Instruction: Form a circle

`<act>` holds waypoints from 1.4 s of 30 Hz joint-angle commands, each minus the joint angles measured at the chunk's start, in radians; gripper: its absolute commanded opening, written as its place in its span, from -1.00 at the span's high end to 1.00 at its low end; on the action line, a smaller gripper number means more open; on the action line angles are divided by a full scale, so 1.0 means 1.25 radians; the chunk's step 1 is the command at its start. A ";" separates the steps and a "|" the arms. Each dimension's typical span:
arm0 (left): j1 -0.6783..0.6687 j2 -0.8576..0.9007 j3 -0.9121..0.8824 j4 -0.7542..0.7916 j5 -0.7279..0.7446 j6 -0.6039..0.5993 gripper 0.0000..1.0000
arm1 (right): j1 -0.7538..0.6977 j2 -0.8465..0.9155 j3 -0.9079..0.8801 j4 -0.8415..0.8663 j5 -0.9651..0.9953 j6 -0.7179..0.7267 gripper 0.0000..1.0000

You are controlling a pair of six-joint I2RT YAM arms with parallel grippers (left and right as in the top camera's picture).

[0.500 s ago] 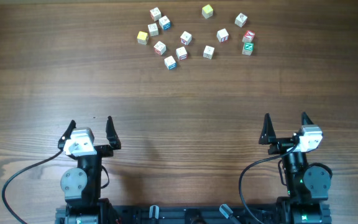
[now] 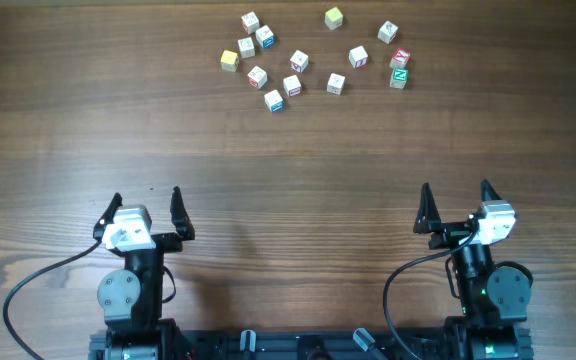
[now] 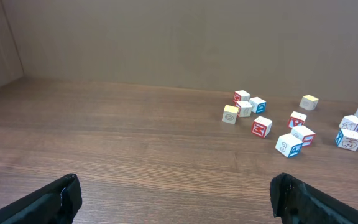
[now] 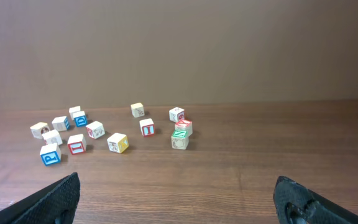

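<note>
Several small wooden alphabet cubes [image 2: 291,85] lie scattered loosely across the far middle of the table; no circle shows in any view. Most are white-faced with coloured letters, and two are yellowish [image 2: 334,17]. A red-faced cube [image 2: 400,58] touches a green-lettered one [image 2: 398,76] at the right of the scatter. My left gripper [image 2: 146,200] stands open near the front left, far from the cubes, with nothing between its fingers. My right gripper [image 2: 456,192] stands open at the front right, also empty. The left wrist view shows the cubes [image 3: 261,127] ahead to the right. In the right wrist view the cubes [image 4: 118,142] lie ahead to the left.
Bare wooden tabletop [image 2: 298,170] stretches between the grippers and the cubes. A brown wall [image 4: 179,50] rises behind the table's far edge. Black cables [image 2: 28,290] trail from both arm bases at the front edge.
My right gripper has shifted very slightly to the left. The left gripper and the cubes have not moved.
</note>
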 commanded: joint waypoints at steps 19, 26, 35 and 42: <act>0.007 0.000 -0.004 0.000 0.012 0.016 -1.00 | 0.003 -0.007 0.000 0.001 -0.010 -0.010 -0.99; 0.007 0.001 -0.004 0.000 0.003 0.015 -1.00 | 0.003 -0.007 0.000 0.001 -0.010 -0.010 -0.99; 0.007 0.001 -0.004 0.000 0.003 0.015 -1.00 | 0.003 -0.007 0.000 0.001 -0.010 -0.010 -1.00; 0.006 0.001 -0.004 0.000 0.027 -0.007 -1.00 | 0.003 -0.007 0.000 0.001 -0.010 -0.010 -0.99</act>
